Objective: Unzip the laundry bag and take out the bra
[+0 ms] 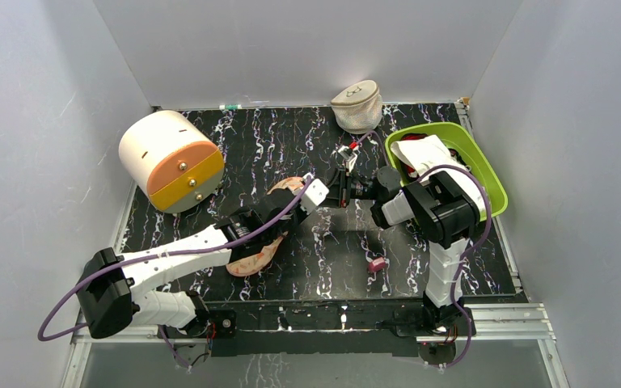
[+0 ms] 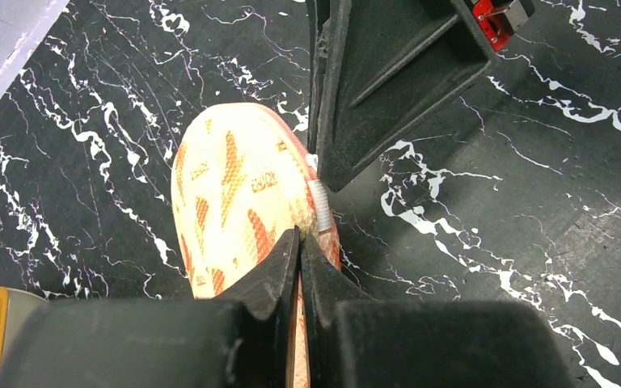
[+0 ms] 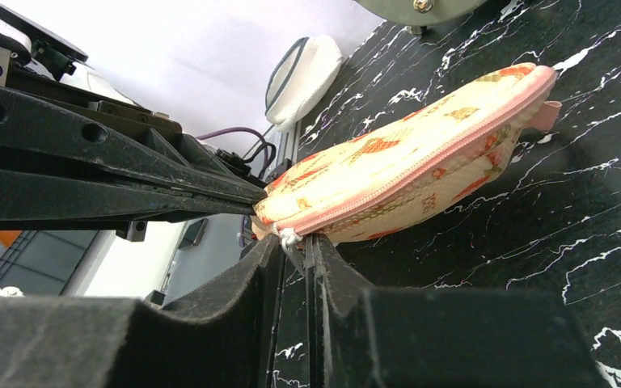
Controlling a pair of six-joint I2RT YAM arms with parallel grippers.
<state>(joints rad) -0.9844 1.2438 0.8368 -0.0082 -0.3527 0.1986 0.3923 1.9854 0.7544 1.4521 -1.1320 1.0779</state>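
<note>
Items on my work surface, other than the job's own:
1. Table top (image 1: 323, 259), black with white marble veining.
2. Cream drum-shaped box (image 1: 170, 160), far left of me, lying on its side, orange and yellow face with three small metal knobs.
3. Beige domed mesh pouch (image 1: 356, 106), at the back wall.
4. Lime-green bin (image 1: 485, 166), far right; white cloth (image 1: 420, 152) inside.
5. Small pink object (image 1: 378, 263), lying apart, near right, too small to identify.
</note>
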